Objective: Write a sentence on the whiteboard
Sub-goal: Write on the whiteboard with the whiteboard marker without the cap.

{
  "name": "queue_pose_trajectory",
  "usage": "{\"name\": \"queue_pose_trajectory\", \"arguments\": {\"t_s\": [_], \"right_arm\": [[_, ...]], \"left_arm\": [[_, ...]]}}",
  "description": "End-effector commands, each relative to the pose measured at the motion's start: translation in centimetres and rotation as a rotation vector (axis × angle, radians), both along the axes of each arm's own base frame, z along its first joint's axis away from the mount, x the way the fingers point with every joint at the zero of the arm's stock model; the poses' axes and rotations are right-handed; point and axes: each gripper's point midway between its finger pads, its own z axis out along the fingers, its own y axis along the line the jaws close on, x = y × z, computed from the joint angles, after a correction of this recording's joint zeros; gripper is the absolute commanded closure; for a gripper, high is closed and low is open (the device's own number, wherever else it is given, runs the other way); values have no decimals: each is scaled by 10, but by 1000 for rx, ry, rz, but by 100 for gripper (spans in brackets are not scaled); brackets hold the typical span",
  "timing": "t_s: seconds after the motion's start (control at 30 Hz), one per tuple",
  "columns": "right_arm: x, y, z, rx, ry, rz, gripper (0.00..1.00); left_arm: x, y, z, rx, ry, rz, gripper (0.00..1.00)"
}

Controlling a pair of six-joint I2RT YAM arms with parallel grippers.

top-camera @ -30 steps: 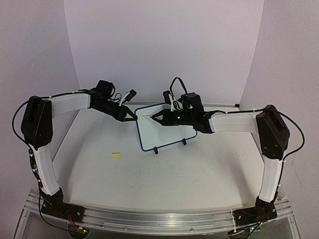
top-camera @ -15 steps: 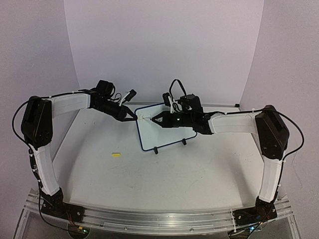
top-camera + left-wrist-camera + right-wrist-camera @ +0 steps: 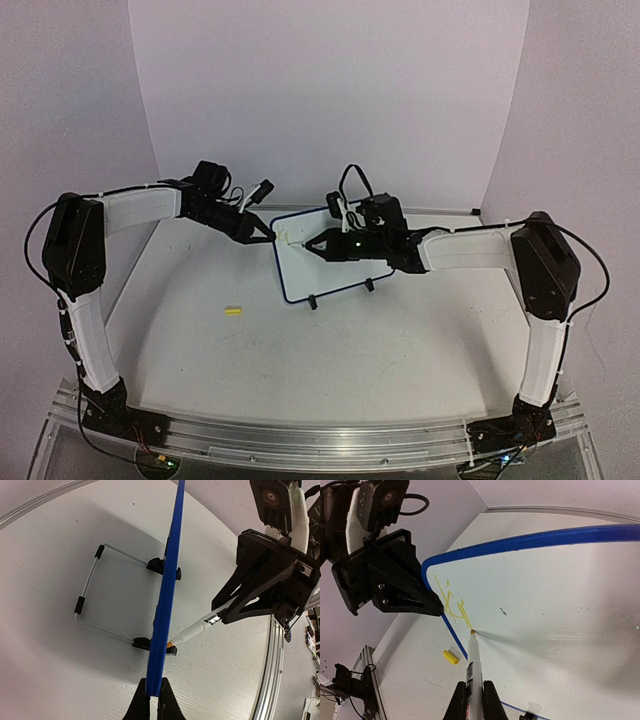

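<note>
Our right gripper [image 3: 474, 686], clenching the marker [image 3: 472, 655], may push the whiteboard [image 3: 560, 590] ahead, out of the pinch of our left gripper [image 3: 154, 684].

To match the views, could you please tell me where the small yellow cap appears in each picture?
Top external: yellow cap left of the whiteboard.
Left wrist: not in it.
Right wrist: yellow cap lower left, left of the marker.
Shared landmark: the whiteboard's blue rim.
</note>
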Motion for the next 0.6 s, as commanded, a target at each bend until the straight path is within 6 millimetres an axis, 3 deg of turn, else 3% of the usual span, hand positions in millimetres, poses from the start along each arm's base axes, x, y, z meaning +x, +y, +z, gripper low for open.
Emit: {"name": "queue_pose_trajectory", "arguments": {"t_s": [0.0,0.57], "right_arm": [[12,-6,41,62,-92,-62,100],[18,-4,56,96,-127,-77,100]], "left_arm": [[-10,-6,7,27,-18,-26,100],[-12,-8,7,27,-21,-33,100]]}}
